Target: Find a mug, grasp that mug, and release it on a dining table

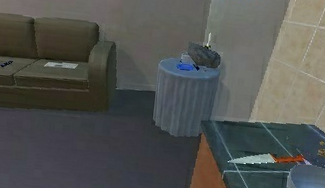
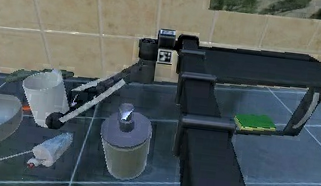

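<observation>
In the arm side view, a white mug (image 2: 46, 92) stands upright left of centre on the dark tiled tabletop (image 2: 286, 164). The claw (image 2: 62, 116) slants down just right of the mug, and I cannot tell whether it grasps anything. A soap dispenser (image 2: 125, 142) stands at lower centre and a green sponge (image 2: 256, 122) at right. In the forward view, a sofa (image 1: 43, 59) sits at left.

Arm (image 2: 209, 157) seen in arm side view as dark square bar, rising from bottom edge just right of middle, narrowed toward far end. Two small white marked squares (image 2: 166, 39) carried at far end. Gripper (image 2: 59, 119) set left of them, dark body tilted down toward view's left, two thin fingers (image 2: 98, 92) stretched long in same direction. Whether anything is held cannot be told.
</observation>
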